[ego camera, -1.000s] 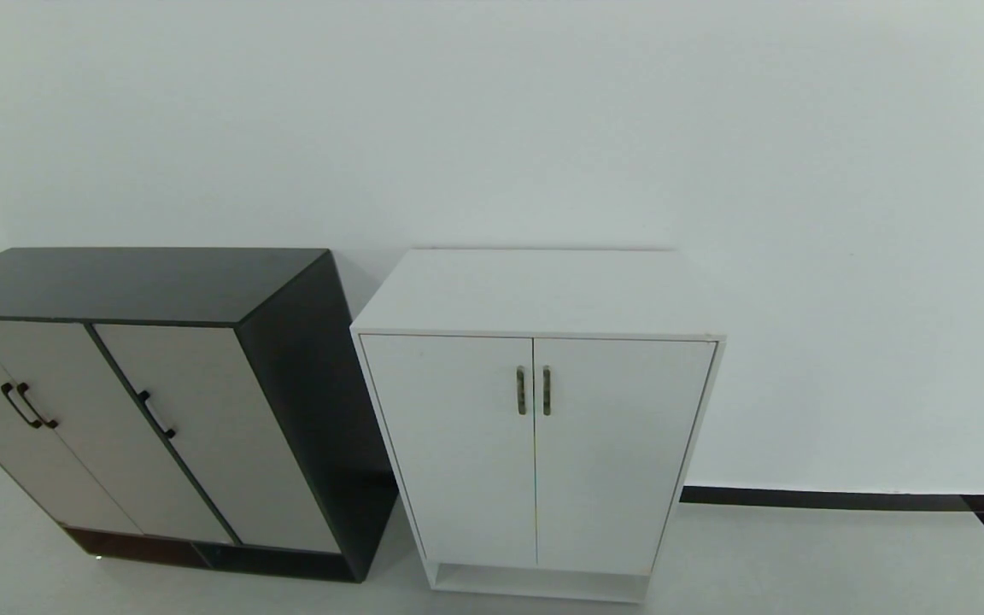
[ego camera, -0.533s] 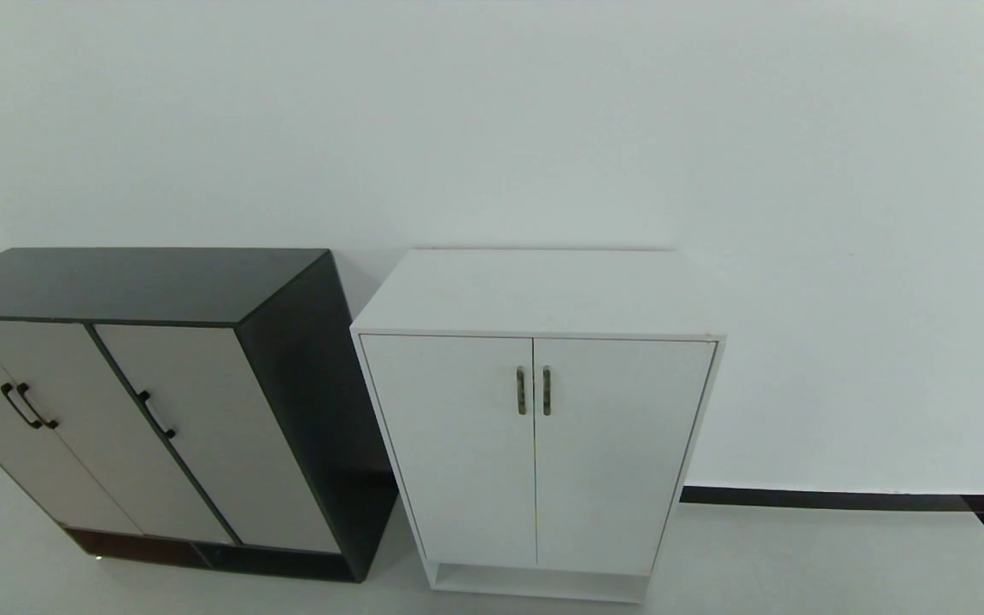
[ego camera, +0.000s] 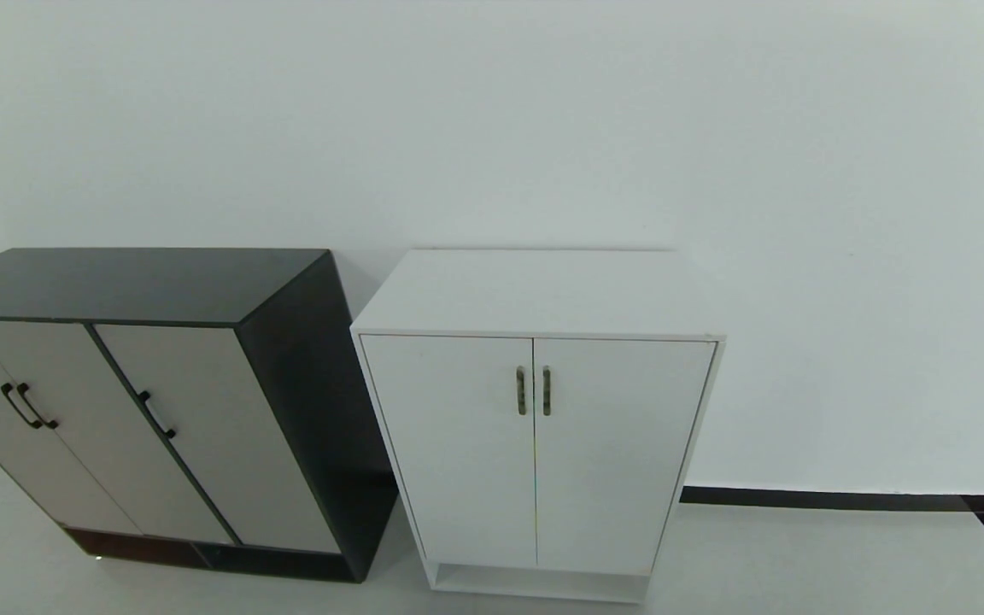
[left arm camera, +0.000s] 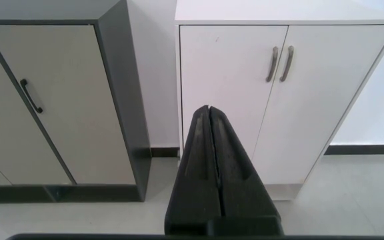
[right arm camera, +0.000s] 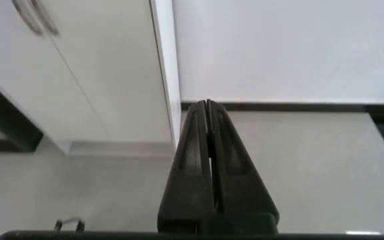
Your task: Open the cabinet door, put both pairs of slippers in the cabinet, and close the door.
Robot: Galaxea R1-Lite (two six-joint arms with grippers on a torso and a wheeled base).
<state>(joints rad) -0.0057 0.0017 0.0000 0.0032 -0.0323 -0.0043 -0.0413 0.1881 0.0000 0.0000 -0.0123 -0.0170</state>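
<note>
Cabinet [ego camera: 458, 453] against the wall [ego camera: 492, 128], second cabinet [ego camera: 202, 427] just beside it on the left.

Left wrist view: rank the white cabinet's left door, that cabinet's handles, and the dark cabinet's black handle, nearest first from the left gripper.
1. White cabinet's left door, straight ahead of the left gripper.
2. Handles, at that door's inner edge.
3. Black handle, on the dark cabinet.

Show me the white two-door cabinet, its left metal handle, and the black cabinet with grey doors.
white two-door cabinet [ego camera: 458, 453]: head view, left door.
left metal handle [ego camera: 521, 391]: head view, mid-bar.
black cabinet with grey doors [ego camera: 304, 384]: head view, side panel.
</note>
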